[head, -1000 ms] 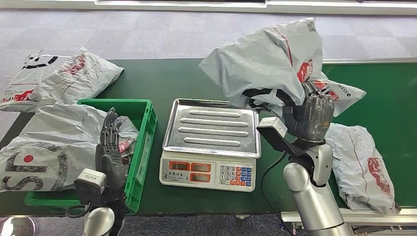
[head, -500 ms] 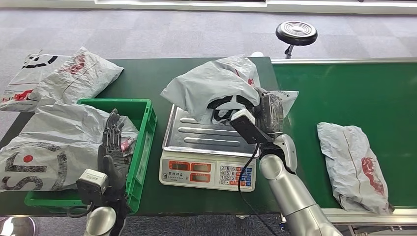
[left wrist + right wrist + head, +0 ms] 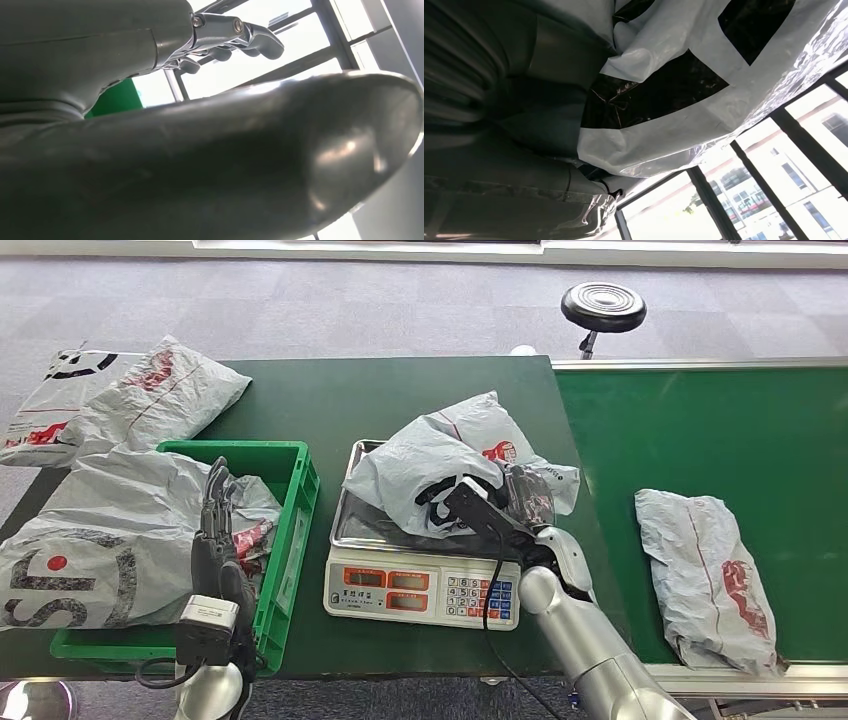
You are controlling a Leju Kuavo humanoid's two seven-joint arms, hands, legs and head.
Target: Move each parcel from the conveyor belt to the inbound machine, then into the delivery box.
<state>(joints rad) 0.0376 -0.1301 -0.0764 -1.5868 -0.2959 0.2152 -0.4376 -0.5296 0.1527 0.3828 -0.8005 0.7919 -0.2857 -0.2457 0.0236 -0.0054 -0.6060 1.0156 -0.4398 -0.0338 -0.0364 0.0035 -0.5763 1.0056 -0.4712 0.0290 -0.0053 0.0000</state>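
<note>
Parcel (image 3: 450, 455), grey plastic with black and red print, is seen lying crumpled on the steel tray of the scale (image 3: 425, 565), which stands on the green worktop (image 3: 380, 400). The parcel is gripped at its near right side by the right hand (image 3: 525, 498); in the right wrist view the bag film (image 3: 684, 90) is pressed against the hand, its fingers closed on it. A second parcel (image 3: 712, 575) is noted on the green belt (image 3: 700, 430), well apart from the scale, to the right. A green box (image 3: 290, 530) sits just left of the scale, with a large grey bag (image 3: 100, 540) draped over its far left side. Two more bags (image 3: 130, 395) are recorded at the far left corner of the worktop. The left hand (image 3: 222, 540) is held upright over the box's near right part, fingers straight and slightly apart, nothing in them; in the left wrist view the fingers (image 3: 240, 35) are seen extended. A black stool (image 3: 602, 308) stands on the floor beyond the belt.
</note>
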